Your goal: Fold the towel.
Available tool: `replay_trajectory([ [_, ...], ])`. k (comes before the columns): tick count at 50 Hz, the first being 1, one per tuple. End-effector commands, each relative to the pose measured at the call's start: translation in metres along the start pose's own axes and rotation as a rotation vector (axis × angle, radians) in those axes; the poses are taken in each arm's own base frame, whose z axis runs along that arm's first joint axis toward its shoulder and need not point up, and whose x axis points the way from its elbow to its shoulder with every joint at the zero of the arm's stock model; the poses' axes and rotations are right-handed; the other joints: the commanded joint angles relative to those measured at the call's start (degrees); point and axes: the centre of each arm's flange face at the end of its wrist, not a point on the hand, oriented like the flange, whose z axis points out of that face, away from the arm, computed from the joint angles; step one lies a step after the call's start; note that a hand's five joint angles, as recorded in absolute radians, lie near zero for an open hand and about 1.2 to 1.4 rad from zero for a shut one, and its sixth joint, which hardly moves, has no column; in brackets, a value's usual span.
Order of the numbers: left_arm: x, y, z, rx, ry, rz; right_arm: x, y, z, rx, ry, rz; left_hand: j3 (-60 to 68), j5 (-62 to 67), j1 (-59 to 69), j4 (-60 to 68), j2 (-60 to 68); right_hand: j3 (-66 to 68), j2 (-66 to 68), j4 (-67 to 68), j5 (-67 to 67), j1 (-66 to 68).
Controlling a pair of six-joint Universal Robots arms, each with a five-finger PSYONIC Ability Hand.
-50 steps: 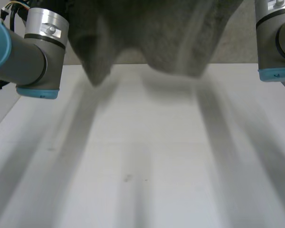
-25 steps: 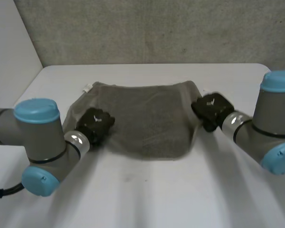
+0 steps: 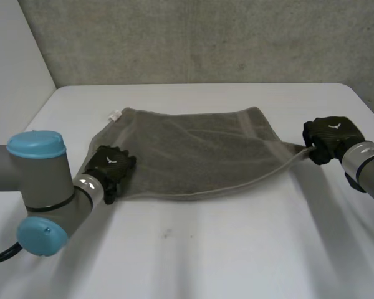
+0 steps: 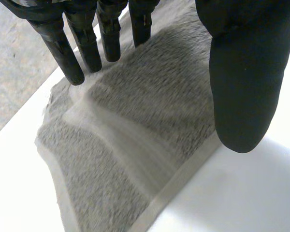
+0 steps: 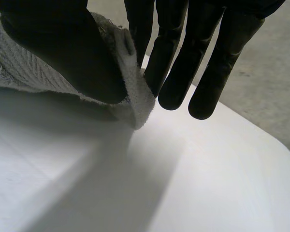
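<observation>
Grey towel (image 3: 193, 156), white corner label (image 3: 115, 114)

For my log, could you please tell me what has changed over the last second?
The towel, held up a second ago, now lies on the table; the right hand, pinching its corner, has pulled it outward, stretching it wider. The left hand stays at the opposite side.

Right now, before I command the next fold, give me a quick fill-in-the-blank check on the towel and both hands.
The towel on the white table is ____ in colour.
The right hand pinches one ____ of the towel between thumb and fingers.
The left hand, at the towel's opposite end, has its fingers ____, not curled.
Missing: grey; corner; straight.
</observation>
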Motion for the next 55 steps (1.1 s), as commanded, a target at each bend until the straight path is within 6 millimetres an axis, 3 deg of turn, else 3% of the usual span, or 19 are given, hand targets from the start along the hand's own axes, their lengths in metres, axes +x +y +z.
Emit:
replay_trajectory([
  [1,-0.019,0.002,-0.009,-0.008,-0.039,-0.026,0.018,0.000,0.007,0.038,0.080,-0.006,2.0,2.2,2.0,2.0,2.1,12.0,12.7,11.6,14.1,24.9],
  [6,-0.045,0.003,-0.021,0.001,-0.072,-0.055,0.017,0.004,0.009,0.031,0.073,-0.016,6.3,6.5,6.3,6.4,6.4,12.0,12.7,11.6,14.1,24.9],
  [11,-0.061,0.012,-0.018,0.014,-0.039,-0.090,0.014,0.005,0.008,0.029,0.059,-0.014,21.3,21.5,21.3,21.3,21.4,12.0,12.7,11.6,14.1,24.9],
  [14,-0.073,0.019,-0.017,-0.001,-0.039,-0.113,0.013,0.005,0.007,0.033,0.057,-0.015,20.8,21.0,20.8,20.9,20.9,12.0,12.7,11.6,14.1,24.9],
  [23,-0.063,0.044,-0.005,-0.078,0.013,-0.150,0.010,0.008,0.006,0.024,0.051,-0.015,19.0,19.2,19.0,19.0,19.0,12.0,12.7,11.6,14.1,24.9],
  [33,-0.063,0.050,-0.001,-0.091,0.018,-0.158,0.010,0.009,0.006,0.024,0.051,-0.015,13.1,13.3,13.1,13.1,13.2,12.0,12.7,11.6,14.1,24.9],
  [55,-0.066,0.048,0.015,-0.065,0.013,-0.148,0.008,0.012,0.005,0.014,0.046,-0.018,21.3,21.5,21.3,21.4,21.4,12.0,12.7,11.6,14.1,24.9],
])
